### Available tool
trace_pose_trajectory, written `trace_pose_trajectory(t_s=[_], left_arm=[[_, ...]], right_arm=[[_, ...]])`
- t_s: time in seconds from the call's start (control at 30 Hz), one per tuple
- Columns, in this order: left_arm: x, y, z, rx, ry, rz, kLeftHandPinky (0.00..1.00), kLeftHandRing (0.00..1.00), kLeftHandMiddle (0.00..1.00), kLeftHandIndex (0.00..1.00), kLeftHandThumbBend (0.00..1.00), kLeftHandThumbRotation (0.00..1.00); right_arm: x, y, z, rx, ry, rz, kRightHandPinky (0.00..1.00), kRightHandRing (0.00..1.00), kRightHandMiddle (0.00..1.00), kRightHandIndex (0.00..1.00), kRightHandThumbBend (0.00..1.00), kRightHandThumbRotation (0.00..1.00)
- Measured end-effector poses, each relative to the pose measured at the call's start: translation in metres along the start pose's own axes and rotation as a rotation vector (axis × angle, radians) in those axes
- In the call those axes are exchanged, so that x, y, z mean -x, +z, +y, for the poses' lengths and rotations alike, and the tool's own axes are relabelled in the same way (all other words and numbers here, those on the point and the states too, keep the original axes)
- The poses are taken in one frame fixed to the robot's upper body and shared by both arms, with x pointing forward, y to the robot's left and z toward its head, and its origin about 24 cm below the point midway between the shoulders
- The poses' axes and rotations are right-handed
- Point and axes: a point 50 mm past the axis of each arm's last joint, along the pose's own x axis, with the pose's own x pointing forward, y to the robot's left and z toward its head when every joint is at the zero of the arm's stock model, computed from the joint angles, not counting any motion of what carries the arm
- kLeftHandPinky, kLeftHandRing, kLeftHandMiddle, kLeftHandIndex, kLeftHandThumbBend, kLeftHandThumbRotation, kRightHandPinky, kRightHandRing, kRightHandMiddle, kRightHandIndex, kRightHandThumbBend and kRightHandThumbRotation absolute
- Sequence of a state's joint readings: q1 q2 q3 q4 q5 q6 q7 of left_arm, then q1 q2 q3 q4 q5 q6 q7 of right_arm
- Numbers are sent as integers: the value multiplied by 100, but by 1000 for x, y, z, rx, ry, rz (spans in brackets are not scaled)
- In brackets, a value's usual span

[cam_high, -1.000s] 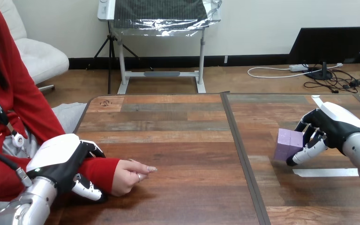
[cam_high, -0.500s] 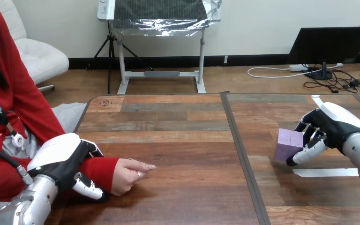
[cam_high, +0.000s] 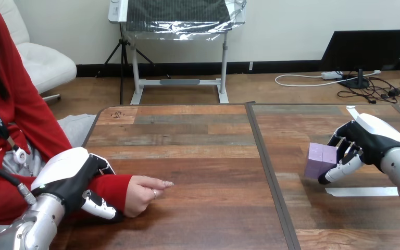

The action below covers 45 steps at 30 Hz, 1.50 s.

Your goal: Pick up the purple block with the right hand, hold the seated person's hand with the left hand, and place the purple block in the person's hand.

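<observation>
1. Wooden table (cam_high: 198, 151), seen from the robot's end. A dark seam (cam_high: 270, 174) runs front to back and splits the top into a left and a right panel.
2. Purple block (cam_high: 321, 160): on the right panel, just right of the seam and well apart from the person. It sits slightly tilted, with a shadow under its lower edge. Whether that edge still touches the wood I cannot tell from this angle.
3. Right hand (cam_high: 369, 139): closed round the purple block from the block's right side. The fingers (cam_high: 337, 139) press against its right side towards the back, and the thumb (cam_high: 339, 172) presses in low on the near side. The silver forearm comes in from the right edge.
4. A white tape strip (cam_high: 362, 191) lies flat on the right panel, just in front of the right hand and not touching the block.
5. Person's hand (cam_high: 141, 194): resting on the left panel near the front edge, loosely curled, one finger pointing toward the seam. It holds nothing.
6. Person's wrist (cam_high: 112, 188), in a red sleeve, lies on the table just left of that hand.
7. Left hand (cam_high: 67, 179): clasped over the person's wrist, white back shell uppermost. Its fingers wrap the far side of the sleeve and its thumb hooks round the near side.
8. The two robot hands are well apart, one on each panel.
</observation>
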State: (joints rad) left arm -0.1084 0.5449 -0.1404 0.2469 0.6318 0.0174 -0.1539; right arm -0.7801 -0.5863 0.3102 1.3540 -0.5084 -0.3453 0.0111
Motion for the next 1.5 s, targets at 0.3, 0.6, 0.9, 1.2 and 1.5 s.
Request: trace_pose_trajectory(t_s=[0.3,0.6,0.9,1.2,1.5], left_arm=[[0,0,1,15,-5,2,31,36,45,47,76,0],[2,0,1,35,-4,-3,33,38,46,48,77,0],[8,0,2,51,10,-2,32,38,46,49,78,0],[16,1,3,62,29,-13,33,39,46,48,79,0],[21,3,5,84,58,-39,34,40,45,46,82,0]], right_arm=[[0,1,0,0,0,-10,44,46,49,49,86,0],[0,2,0,0,0,-18,46,47,51,49,86,0],[0,3,1,-3,0,-20,47,48,51,50,86,0],[-1,4,1,-7,0,-23,46,48,51,50,85,0],[-2,7,3,-11,4,-30,47,48,51,50,84,0]])
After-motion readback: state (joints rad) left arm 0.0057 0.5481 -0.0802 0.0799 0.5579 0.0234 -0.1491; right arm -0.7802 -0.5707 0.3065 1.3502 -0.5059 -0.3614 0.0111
